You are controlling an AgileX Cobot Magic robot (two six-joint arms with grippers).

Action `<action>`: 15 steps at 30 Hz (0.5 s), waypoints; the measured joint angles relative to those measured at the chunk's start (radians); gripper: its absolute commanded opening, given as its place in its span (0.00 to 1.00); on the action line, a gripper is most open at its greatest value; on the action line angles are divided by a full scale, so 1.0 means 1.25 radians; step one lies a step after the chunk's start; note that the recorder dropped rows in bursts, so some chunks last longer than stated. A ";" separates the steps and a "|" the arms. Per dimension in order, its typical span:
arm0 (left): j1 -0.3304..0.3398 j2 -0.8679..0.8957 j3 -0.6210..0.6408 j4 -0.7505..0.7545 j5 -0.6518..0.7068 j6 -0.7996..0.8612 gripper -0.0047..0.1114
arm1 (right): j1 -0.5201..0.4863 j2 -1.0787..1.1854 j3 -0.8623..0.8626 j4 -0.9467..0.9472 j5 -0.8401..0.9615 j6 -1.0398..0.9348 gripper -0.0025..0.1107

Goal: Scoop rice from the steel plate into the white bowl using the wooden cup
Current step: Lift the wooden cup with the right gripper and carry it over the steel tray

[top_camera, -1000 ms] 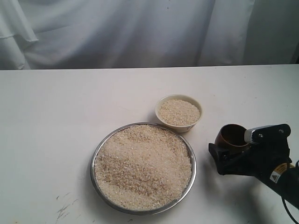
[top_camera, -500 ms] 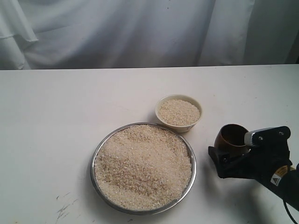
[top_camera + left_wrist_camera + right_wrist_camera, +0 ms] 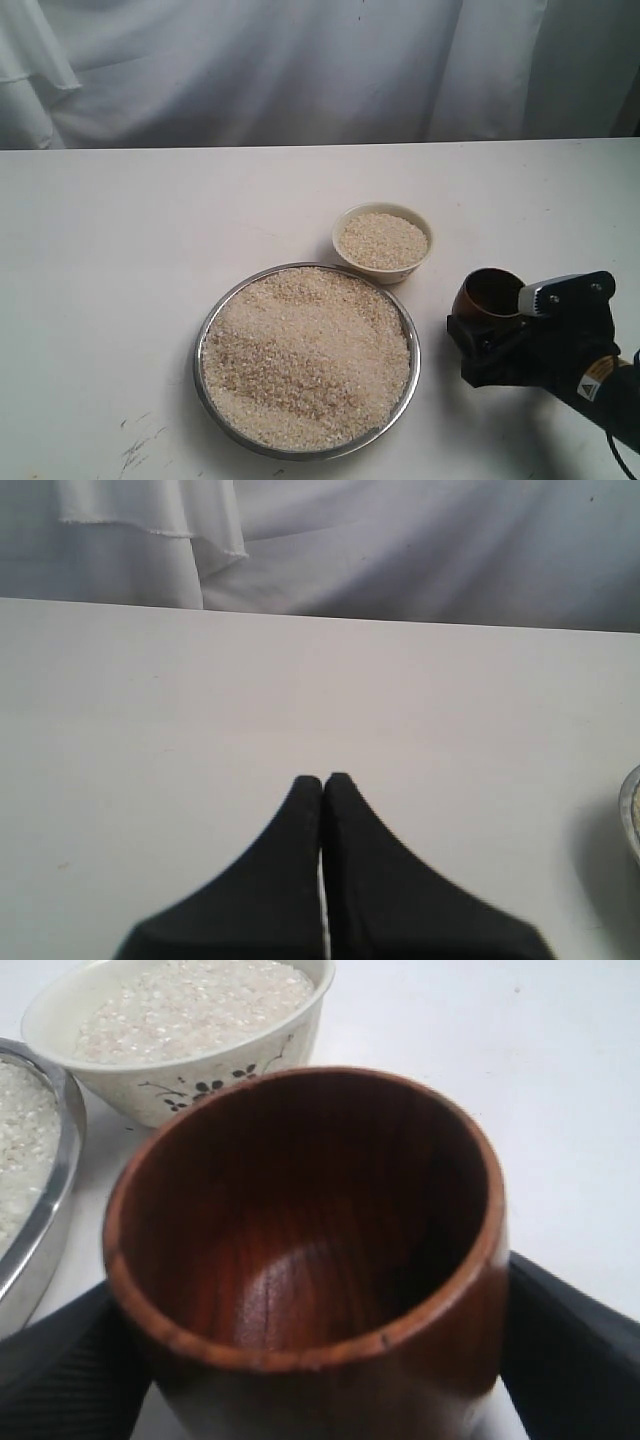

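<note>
The wooden cup (image 3: pixel 492 293) stands empty on the table, right of the steel plate (image 3: pixel 201 345), which is heaped with rice (image 3: pixel 305 355). My right gripper (image 3: pixel 497 315) holds the cup from the near right, a black finger pressed against each side. In the right wrist view the cup (image 3: pixel 300 1260) fills the frame between my right gripper's (image 3: pixel 315 1360) fingers (image 3: pixel 570 1350). The white bowl (image 3: pixel 385 272) behind the plate also holds rice (image 3: pixel 383 240). My left gripper (image 3: pixel 322 780) is shut and empty over bare table.
White cloth (image 3: pixel 300 70) hangs behind the table's far edge. The bowl (image 3: pixel 200 1085) and the plate's rim (image 3: pixel 45 1210) lie just beyond the cup. The plate's edge (image 3: pixel 630 815) also shows in the left wrist view.
My right gripper's fingers have closed in on the cup. The cup has shifted slightly to the left. The plate and bowl have not moved.
</note>
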 measured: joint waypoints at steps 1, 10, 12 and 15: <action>0.000 0.000 0.000 0.000 0.000 0.000 0.04 | 0.000 0.000 0.000 -0.004 0.000 0.000 0.29; 0.000 0.000 0.000 0.000 0.000 0.000 0.04 | 0.000 -0.009 0.000 -0.021 0.005 0.000 0.02; 0.000 0.000 0.000 0.000 0.000 0.000 0.04 | 0.000 -0.033 0.000 -0.021 0.009 0.014 0.02; 0.000 0.000 0.000 0.000 0.000 0.000 0.04 | 0.000 -0.125 -0.010 -0.022 0.101 0.042 0.02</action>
